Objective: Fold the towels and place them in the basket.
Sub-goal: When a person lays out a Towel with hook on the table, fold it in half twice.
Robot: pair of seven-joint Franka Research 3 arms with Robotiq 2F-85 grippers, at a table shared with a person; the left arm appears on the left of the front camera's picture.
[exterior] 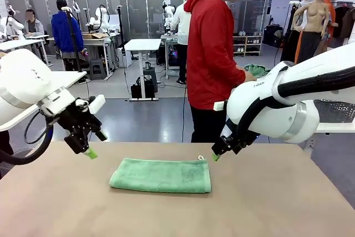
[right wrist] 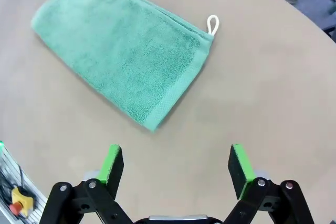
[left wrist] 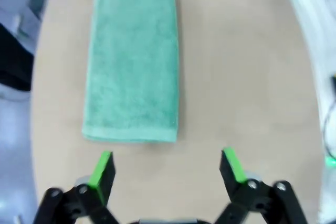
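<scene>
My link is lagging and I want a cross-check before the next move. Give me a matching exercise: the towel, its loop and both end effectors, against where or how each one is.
Things:
1. green towel
2. left end effector
3. right end effector
4. white loop

States:
A. open, off the towel's right end
B. folded, flat on the table
C. attached to the towel's far right corner
D. open, off the towel's left end

Pairs: 1-B, 2-D, 3-A, 4-C
</scene>
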